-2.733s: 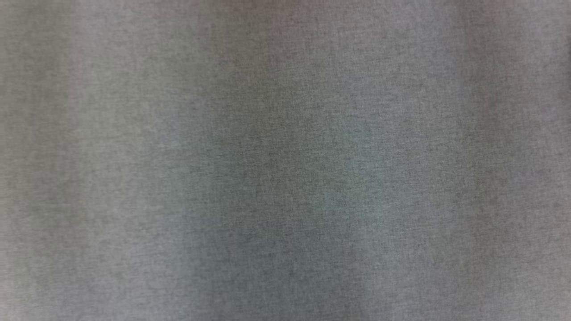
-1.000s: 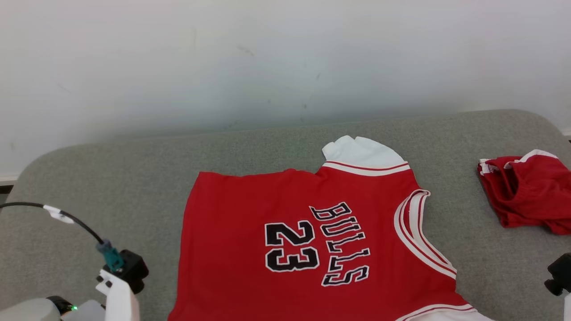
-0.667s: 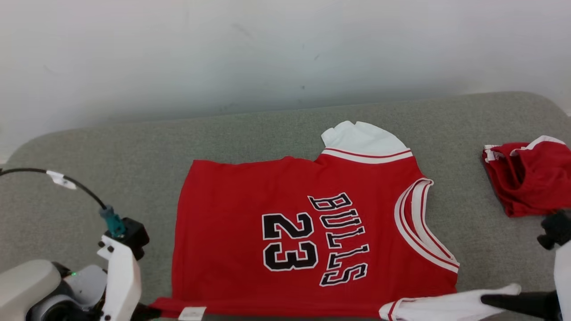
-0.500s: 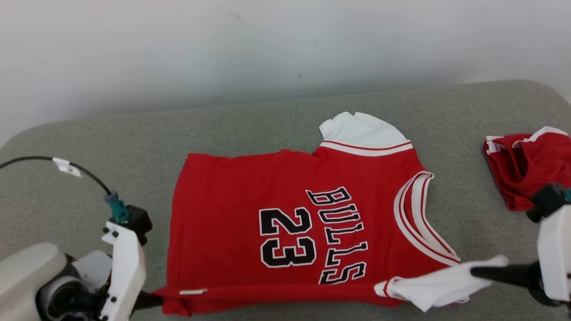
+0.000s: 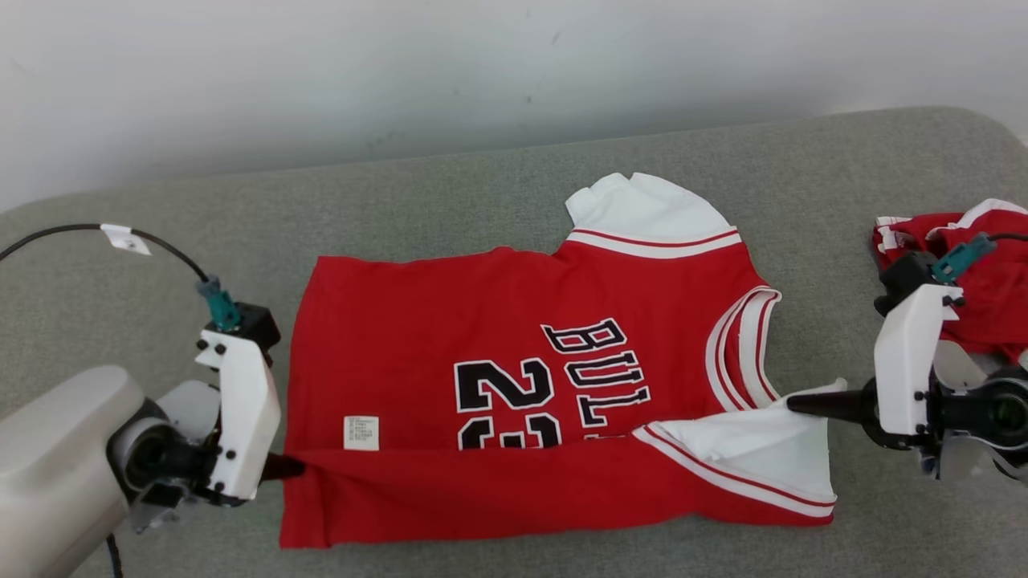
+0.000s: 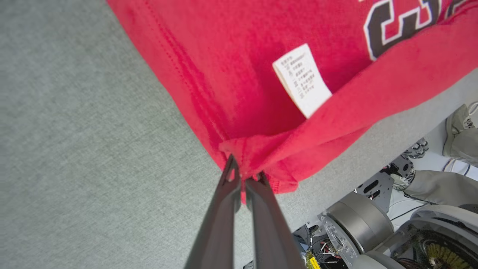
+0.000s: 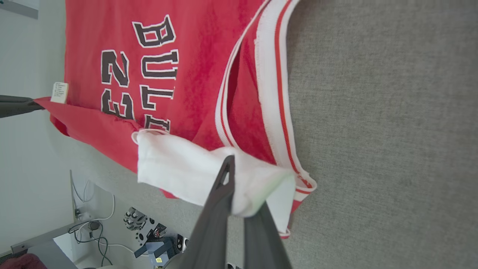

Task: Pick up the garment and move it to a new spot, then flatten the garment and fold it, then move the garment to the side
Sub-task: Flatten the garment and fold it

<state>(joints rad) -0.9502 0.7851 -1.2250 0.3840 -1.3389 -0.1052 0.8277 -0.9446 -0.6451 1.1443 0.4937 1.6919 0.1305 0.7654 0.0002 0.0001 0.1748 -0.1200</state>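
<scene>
The garment point(image 5: 514, 337) is a red jersey with black "BULLS 23" lettering and white sleeves, spread on a grey padded surface point(image 5: 450, 209). Its near edge is doubled over the body and covers the lower half of the number. My left gripper point(image 5: 293, 466) is shut on the red hem corner at the garment's left end; up close the fingers pinch bunched red cloth point(image 6: 244, 175) beside a white care label point(image 6: 300, 80). My right gripper point(image 5: 795, 401) is shut on the near white sleeve point(image 7: 175, 164), fingers closed on its cloth point(image 7: 242, 179).
A second red garment point(image 5: 988, 273) lies crumpled at the right end of the surface, just behind my right wrist. A pale wall point(image 5: 401, 64) runs along the back. Beyond the surface's near edge are the robot's base point(image 6: 354, 224) and a person's shoe point(image 6: 461, 119).
The head camera has tilted, shifting the whole picture. Both grippers have carried the garment's near edge away from me and over its body, so the fold now hides part of the lettering.
</scene>
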